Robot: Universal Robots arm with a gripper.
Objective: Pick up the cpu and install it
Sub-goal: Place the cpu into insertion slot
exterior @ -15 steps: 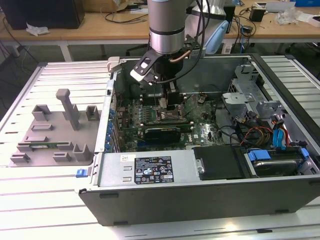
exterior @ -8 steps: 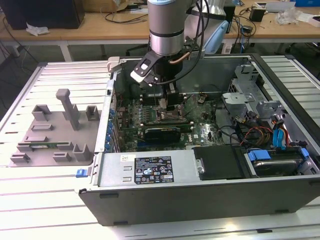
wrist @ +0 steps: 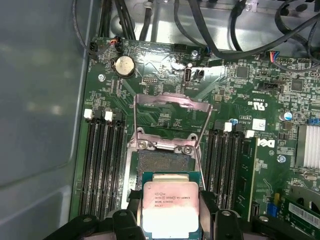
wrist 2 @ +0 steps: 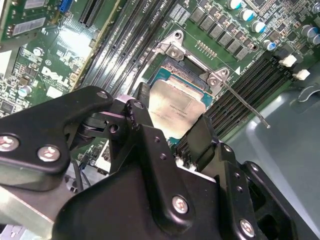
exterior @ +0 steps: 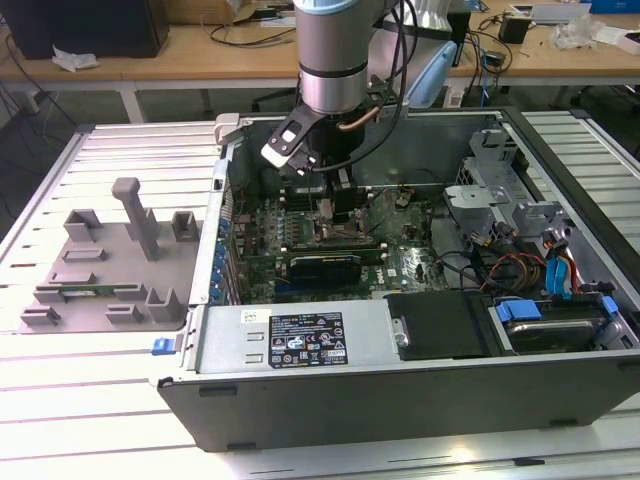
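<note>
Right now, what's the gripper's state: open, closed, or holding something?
Gripper: closed on the cpu, holding it at the open socket.

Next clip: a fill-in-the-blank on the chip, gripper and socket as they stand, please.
The small flat square chip with a pale silver metal top is held between the black gripper's two ____.
The hinged metal frame of the dark square socket is swung ____.
On ____ sides of the socket lie long black memory slots.
In the exterior view, the grey moulded fixture lies outside the computer case, at that view's ____.
Missing words: fingers; open; both; left.
</note>
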